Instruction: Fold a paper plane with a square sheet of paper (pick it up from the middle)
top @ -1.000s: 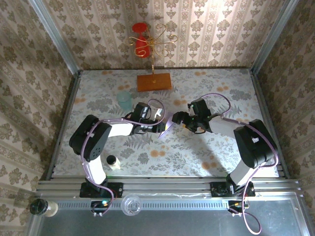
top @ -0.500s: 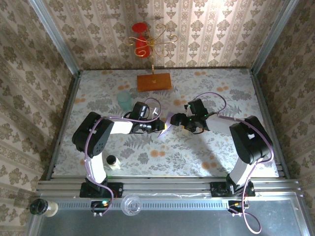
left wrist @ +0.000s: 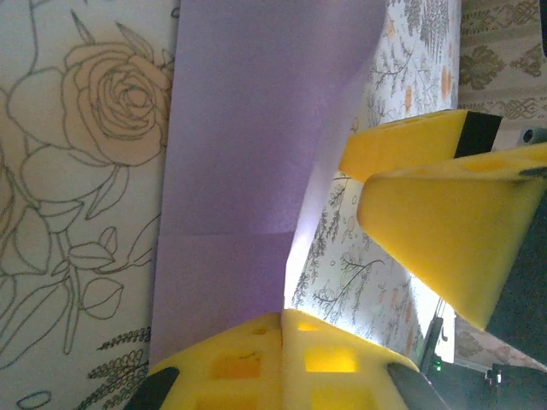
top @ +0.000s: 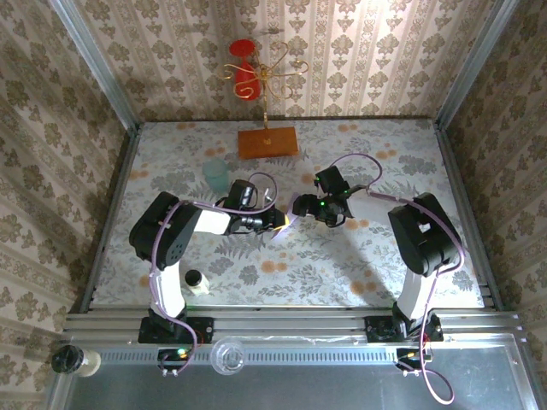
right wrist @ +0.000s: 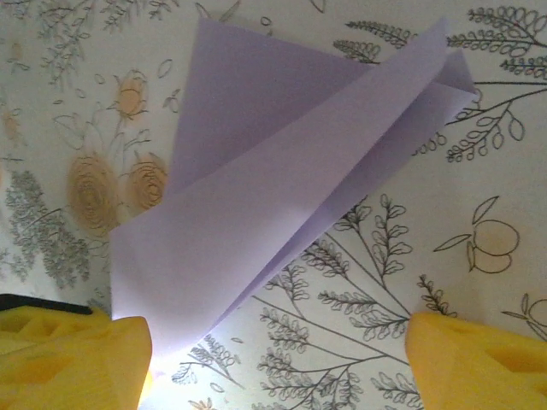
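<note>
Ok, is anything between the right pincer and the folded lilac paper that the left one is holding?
Nothing visible. The right pincer stands open right at the folded pale lilac paper sheet, with only floral tablecloth between its yellow fingers. The left pincer is shut on one end of it.

From here I see the bench (top: 162,162) covered in a pale floral print with orange blooms. Beige damask-striped wallpaper (top: 359,51) lines the far, left and right walls. Grey metal posts (top: 92,60) mark the far corners, and a ribbed rail (top: 282,325) edges the near side.
</note>
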Controlling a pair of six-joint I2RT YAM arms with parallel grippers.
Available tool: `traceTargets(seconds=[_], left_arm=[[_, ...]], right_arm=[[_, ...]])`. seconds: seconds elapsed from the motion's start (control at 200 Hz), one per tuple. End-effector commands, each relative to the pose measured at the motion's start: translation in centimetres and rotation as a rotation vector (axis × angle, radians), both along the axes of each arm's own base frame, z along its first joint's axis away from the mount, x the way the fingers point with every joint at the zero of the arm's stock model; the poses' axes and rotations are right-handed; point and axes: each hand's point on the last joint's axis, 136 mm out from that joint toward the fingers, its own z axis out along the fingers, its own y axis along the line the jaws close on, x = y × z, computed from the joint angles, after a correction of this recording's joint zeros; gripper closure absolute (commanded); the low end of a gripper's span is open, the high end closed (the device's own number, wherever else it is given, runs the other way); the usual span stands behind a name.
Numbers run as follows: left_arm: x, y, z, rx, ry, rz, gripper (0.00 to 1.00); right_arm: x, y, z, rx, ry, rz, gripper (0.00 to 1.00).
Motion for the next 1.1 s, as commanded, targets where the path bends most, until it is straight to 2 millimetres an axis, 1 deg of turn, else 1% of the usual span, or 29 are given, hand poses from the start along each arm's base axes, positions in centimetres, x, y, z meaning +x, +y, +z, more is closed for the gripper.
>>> traceTargets(seconds=[0.0, 0.16, 0.54, 0.65, 0.74, 0.92, 0.98, 1.095], left_arm=[[0.1, 0.3, -0.3, -0.019, 0.023, 0.014, 1.0], [0.1, 0.4, -0.4, -0.026, 0.024, 0.018, 1.0], [-0.2, 0.6, -0.8, -0.024, 0.032, 0.021, 1.0], [-0.2, 0.7, -0.7, -0.023, 0.026, 0.022, 0.95], [-0.3, 0.8, -0.4, -0.02, 0.015, 0.021, 0.89], [-0.5, 1.1, 0.6, -0.006, -0.017, 0.014, 0.77], [-0.6, 1.3, 0.9, 0.005, -0.029, 0.013, 0.74], [-0.7, 1.7, 1.0, 0.032, -0.042, 0.011, 0.69]], right_arm=[[0.2, -0.1, -0.6, -0.044, 0.009, 0.01, 0.19], [0.6, 0.2, -0.6, -0.057, 0.006, 0.025, 0.18], [0.1, -1.1, -3.6, -0.242, 0.119, -0.008, 0.18], [0.1, -1.2, -4.3, -0.295, 0.149, -0.013, 0.18], [0.1, -1.2, -4.6, -0.316, 0.161, -0.011, 0.18], [0.1, -1.0, -4.9, -0.319, 0.172, -0.004, 0.18], [0.0, -0.9, -4.9, -0.314, 0.173, -0.002, 0.18], [0.0, -0.7, -4.8, -0.305, 0.175, 0.003, 0.18]])
